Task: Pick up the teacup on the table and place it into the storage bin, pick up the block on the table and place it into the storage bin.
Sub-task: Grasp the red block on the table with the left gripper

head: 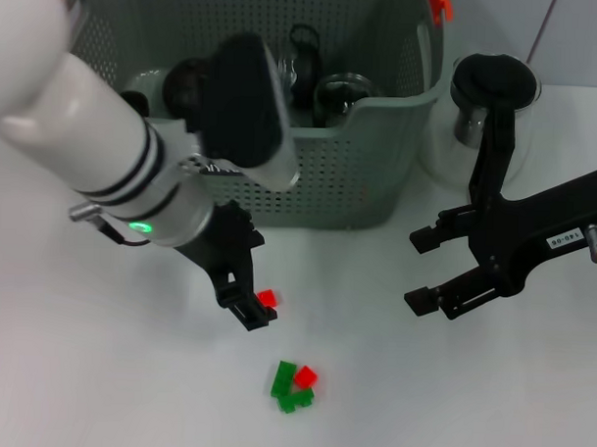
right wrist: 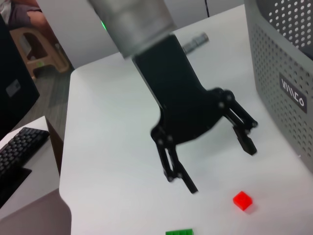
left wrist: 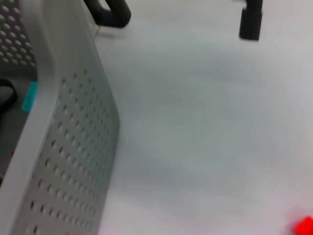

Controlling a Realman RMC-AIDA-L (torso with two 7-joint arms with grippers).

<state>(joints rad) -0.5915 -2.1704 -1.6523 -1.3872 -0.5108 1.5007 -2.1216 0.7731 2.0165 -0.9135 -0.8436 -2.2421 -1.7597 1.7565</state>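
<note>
1. Here we see the left claw (head: 249,298) low over the white desk (head: 97,373), just in front of the storage bin (head: 329,185), its fingers spread wide and holding nothing.
2. A small red block (head: 267,298) lies on the desk just beside the claw's fingertips; the right wrist view shows it close to the claw, not between its fingers (right wrist: 246,142).
3. Nearer to us sits a cluster of green and red blocks (head: 294,385), apart from the single one.
4. Inside the bin we make out dark and glassy items, too unclear to name.
5. The right claw (head: 426,270) hovers open and empty over the desk to the right, beside a glass jug (head: 484,102) with a black lid.
</note>
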